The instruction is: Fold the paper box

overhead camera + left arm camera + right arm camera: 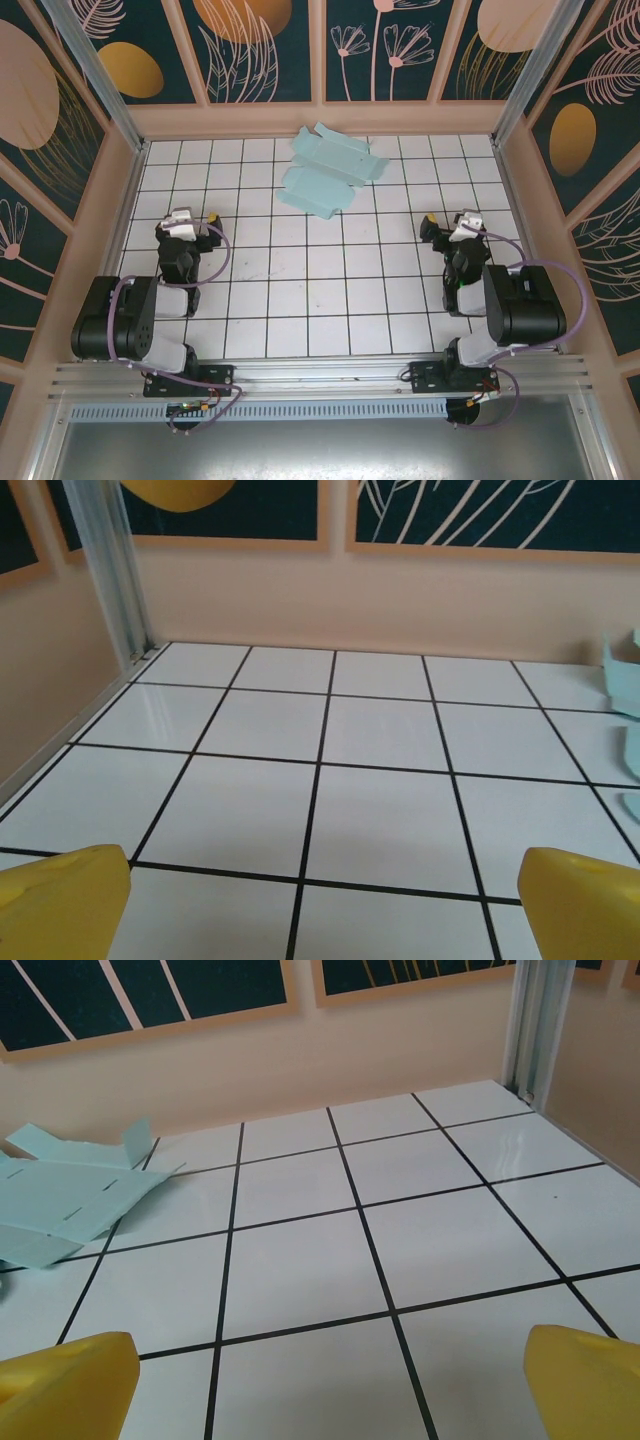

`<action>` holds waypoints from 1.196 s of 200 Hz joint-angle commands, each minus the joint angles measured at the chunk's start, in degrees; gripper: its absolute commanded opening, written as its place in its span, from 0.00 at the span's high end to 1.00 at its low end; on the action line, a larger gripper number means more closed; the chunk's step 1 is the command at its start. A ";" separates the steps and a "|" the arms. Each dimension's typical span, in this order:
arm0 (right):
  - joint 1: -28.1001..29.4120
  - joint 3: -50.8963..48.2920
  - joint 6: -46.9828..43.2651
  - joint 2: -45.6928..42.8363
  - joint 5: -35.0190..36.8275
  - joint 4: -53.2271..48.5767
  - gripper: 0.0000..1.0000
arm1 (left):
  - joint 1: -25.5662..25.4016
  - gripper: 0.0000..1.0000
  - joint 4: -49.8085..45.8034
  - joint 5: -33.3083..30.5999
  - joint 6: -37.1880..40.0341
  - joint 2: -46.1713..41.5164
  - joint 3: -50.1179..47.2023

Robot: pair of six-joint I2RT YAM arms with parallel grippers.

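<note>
Paper box: pale mint thin card, not folded, a flat creased cut-out with flaps around the edges. It lies spread out, long axis slanted, with a few flaps lifted slightly. It sits well ahead of both grippers and roughly between them: forward and right of the left gripper, forward and left of the right gripper, touching neither. From the right wrist, the card shows short slits and a raised rear flap. From the left wrist, a corner of it pokes in at the far right.
</note>
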 commanded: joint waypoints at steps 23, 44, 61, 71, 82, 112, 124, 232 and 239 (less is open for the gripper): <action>0.83 1.92 -0.71 -11.89 2.16 -10.00 0.01 | -0.26 0.01 -10.24 2.38 0.55 -12.24 2.61; 2.51 7.11 3.76 -16.24 3.65 -21.65 0.01 | -1.38 0.01 -15.77 4.12 -1.38 -17.54 3.78; 5.88 12.76 7.20 -17.20 5.25 -31.66 0.01 | -4.94 0.01 -20.32 4.22 -0.58 -21.08 4.73; 8.00 16.61 11.02 -16.84 6.22 -38.00 0.01 | -7.61 0.01 -22.90 4.03 0.41 -22.95 5.31; 9.53 20.63 15.80 -15.52 4.93 -43.57 0.01 | -9.71 0.01 -25.35 4.32 0.62 -25.14 5.94; 15.07 29.38 23.27 -9.11 1.58 -51.28 0.01 | -13.66 0.01 -29.50 5.58 0.53 -31.12 6.43; 18.15 32.17 25.81 -6.07 1.75 -52.27 0.01 | -15.16 0.01 -31.94 5.65 1.72 -32.52 6.90; 30.30 51.45 46.04 22.53 -2.82 -56.33 0.55 | -19.24 0.01 -35.53 3.34 4.05 -32.94 6.63; 30.57 52.16 46.46 23.71 -3.33 -56.27 0.57 | -19.28 0.01 -35.71 3.21 4.06 -33.01 6.59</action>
